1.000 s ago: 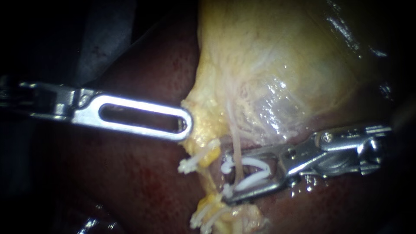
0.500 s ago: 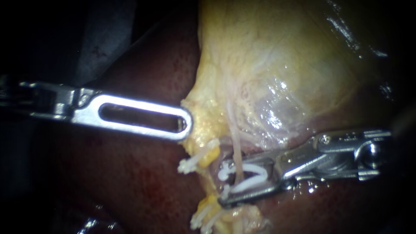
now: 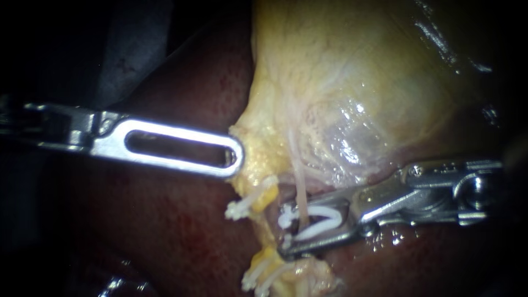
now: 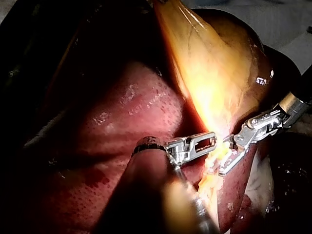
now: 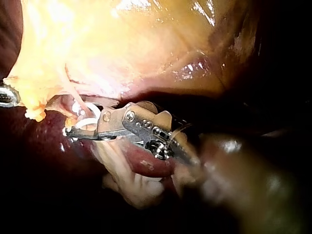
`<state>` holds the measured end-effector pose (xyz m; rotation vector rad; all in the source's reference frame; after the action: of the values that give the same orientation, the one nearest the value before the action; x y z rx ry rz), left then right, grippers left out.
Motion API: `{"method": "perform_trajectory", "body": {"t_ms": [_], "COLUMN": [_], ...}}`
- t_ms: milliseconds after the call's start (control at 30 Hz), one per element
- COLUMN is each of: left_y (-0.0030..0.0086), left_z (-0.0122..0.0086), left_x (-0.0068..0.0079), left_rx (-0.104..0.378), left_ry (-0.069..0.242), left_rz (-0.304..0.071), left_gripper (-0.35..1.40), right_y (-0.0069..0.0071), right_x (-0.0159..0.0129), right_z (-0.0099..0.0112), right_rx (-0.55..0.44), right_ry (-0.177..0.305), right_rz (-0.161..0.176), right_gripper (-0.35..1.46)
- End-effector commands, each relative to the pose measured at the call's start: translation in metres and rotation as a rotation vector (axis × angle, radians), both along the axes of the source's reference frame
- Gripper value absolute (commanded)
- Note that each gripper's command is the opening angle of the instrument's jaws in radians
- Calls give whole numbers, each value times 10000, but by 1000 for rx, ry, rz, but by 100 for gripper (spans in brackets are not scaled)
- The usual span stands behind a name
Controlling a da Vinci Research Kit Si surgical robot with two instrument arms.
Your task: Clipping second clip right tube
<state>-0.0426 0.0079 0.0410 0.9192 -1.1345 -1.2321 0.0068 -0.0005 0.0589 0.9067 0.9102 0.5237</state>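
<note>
Clip (image 3: 324, 212), held by right instrument (image 3: 285, 231), straddles right tube (image 3: 300, 192)

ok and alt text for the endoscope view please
The right slim metal instrument holds an open white plastic clip around a thin pale tube below the yellow gallbladder. The left slotted metal instrument touches the gallbladder's edge, over dark red liver.

Bare liver (image 3: 165, 236) under my left instrument (image 3: 236, 157) lies open to pass. Around my right instrument (image 3: 286, 231) it is tight: gallbladder (image 3: 357, 82) overhead, neighbouring clips (image 3: 241, 209) just beside the clip (image 3: 322, 220) in its jaws.
</note>
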Motion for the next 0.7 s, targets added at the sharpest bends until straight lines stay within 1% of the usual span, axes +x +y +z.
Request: {"method": "perform_trajectory", "body": {"t_ms": [33, 267, 333, 367, 500, 567, 700], "left_y": [0, 0, 0, 0, 0, 0, 0], "left_z": [0, 0, 0, 0, 0, 0, 0], "left_x": [0, 0, 0, 0, 0, 0, 0], "left_rx": [0, 0, 0, 0, 0, 0, 0], "left_ry": [0, 0, 0, 0, 0, 0, 0], "left_rz": [0, 0, 0, 0, 0, 0, 0], "left_gripper": [-35, -35, -35, -35, -35, -35, -35], "right_y": [0, 0, 0, 0, 2, 3, 5], "right_x": [0, 0, -1, -1, -2, -2, -6], "right_z": [1, 2, 2, 2, 3, 5, 7], "right_rx": [-2, 8, 41, 42, 51, 51, 51], "right_ry": [0, -3, -10, -4, 7, 7, 8], "right_rz": [0, 0, 7, 7, 14, 14, 12], "right_gripper": [33, 28, 13, 1, -15, -19, -35]}}
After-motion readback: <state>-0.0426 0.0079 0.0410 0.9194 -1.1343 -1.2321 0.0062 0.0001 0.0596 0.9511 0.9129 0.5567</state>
